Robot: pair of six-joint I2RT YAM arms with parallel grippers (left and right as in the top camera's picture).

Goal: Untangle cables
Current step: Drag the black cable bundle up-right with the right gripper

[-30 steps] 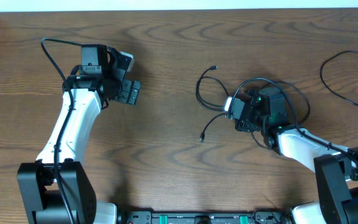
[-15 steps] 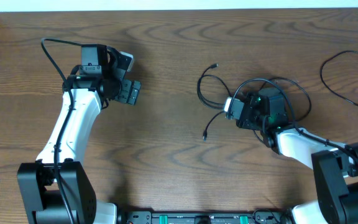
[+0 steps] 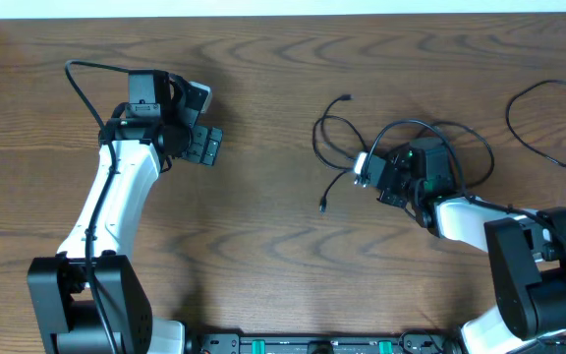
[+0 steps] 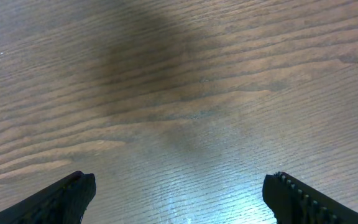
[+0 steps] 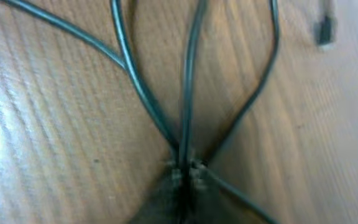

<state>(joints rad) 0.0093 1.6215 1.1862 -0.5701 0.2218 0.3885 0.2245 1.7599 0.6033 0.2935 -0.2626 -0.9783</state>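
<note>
Clamped shut with the right pincer [image 5: 185, 171] on the tangle of cables [image 5: 189, 93], right of centre on the tabletop [image 3: 263, 246]. Probably biting several strands at one spot, judging by the four or five fanning away from the tips. Nothing in the left pincer [image 4: 179, 193], spread wide over bare wood at the far left, well apart from any cord.

Likely trouble from here:
- Hauling the whole bundle along as one lump instead of freeing a single strand, because of that many-strand bite.
- Tightening the crossings rather than loosening them, with nothing pinning the other side.
- Losing the grip altogether, given such thin, smooth, round cords against much broader tips.
- Snagging a small plug end [image 3: 323, 206] in a loop during a pull.
- Dragging loops toward the separate cable [image 3: 510, 113] at the far right edge and knotting it in.

Materials:
- Thin black cords, rubbery-looking and slightly glossy, limp, lying in loose curves and overlapping loops around the right pincer.
- Small dark plugs at the free ends.
- Brown wood-grain tabletop, flat and hard with a faint sheen, offering little to hold a cord in place.
</note>
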